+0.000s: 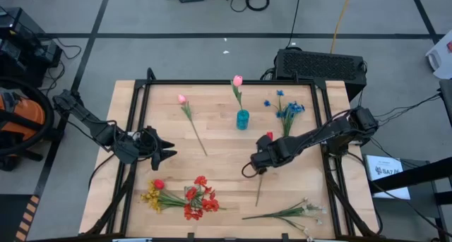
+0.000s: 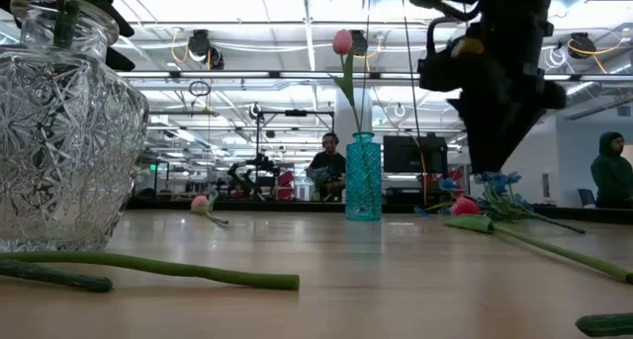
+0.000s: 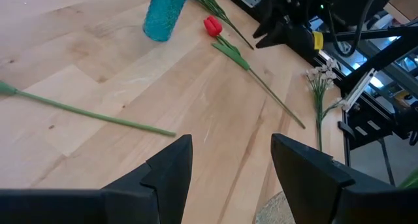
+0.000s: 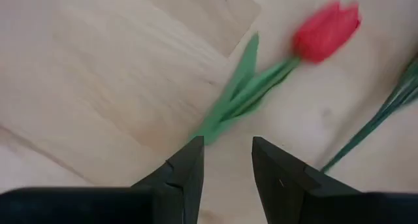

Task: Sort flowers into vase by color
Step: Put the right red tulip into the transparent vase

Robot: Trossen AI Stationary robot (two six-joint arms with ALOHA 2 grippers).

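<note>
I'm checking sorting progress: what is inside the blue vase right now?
The blue vase holds one pink tulip, standing upright with its stem in the neck. The textured glass hides the lower stem, so whether anything else sits at the bottom cannot be seen.

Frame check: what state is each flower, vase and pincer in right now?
Blue vase: upright, one pink tulip in it.
Second pink tulip: lying on table.
Red tulip: lying flat, ungripped.
Blue sprays: lying.
White blooms: lying.
Red bunch: standing in clear vase.
Yellow bunch: lying.
Left pincer: open, empty.
Right pincer: open above red tulip's stem.
</note>
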